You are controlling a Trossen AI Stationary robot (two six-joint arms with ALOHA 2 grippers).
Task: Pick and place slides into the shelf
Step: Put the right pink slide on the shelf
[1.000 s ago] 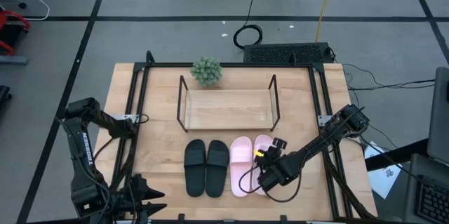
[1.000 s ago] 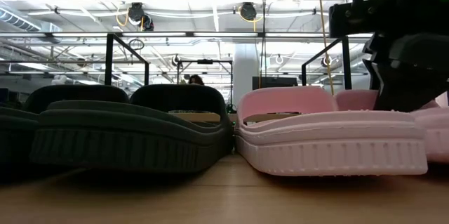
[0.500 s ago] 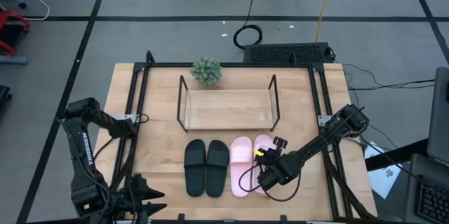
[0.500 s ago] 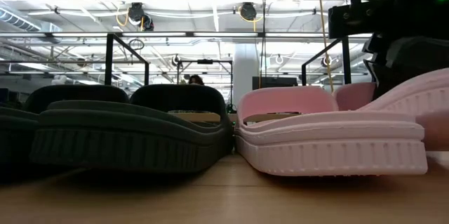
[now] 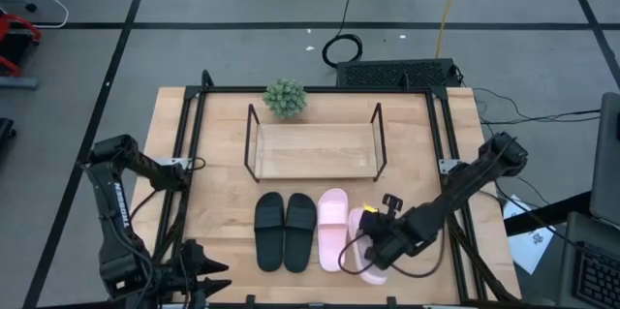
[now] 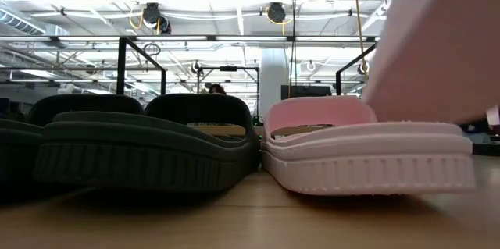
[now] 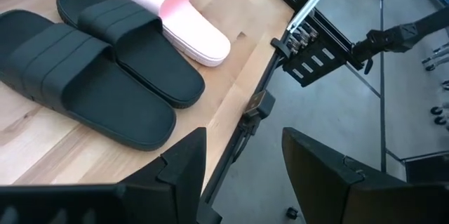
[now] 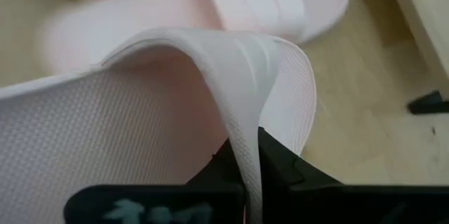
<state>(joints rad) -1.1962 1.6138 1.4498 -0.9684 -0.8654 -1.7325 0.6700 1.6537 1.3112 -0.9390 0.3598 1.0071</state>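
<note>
Right end effector (image 5: pixel 380 243) grips pink slide (image 5: pixel 365 247).

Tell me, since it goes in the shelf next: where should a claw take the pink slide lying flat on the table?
Best bet is the wide strap of the flat pink slide, approached from above. The strap arches over the footbed, leaving an opening for one finger beneath. The right claw grips the other pink slide the same way.

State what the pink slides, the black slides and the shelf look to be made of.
Pink slides: likely soft moulded foam or rubber, matte; the strap of the one held by the right gripper bends at the pinch.
Black slides: apparently the same moulded stuff, matte, with ribbed straps.
Shelf: thin black rods, probably metal, over a pale wood-grain board.
</note>
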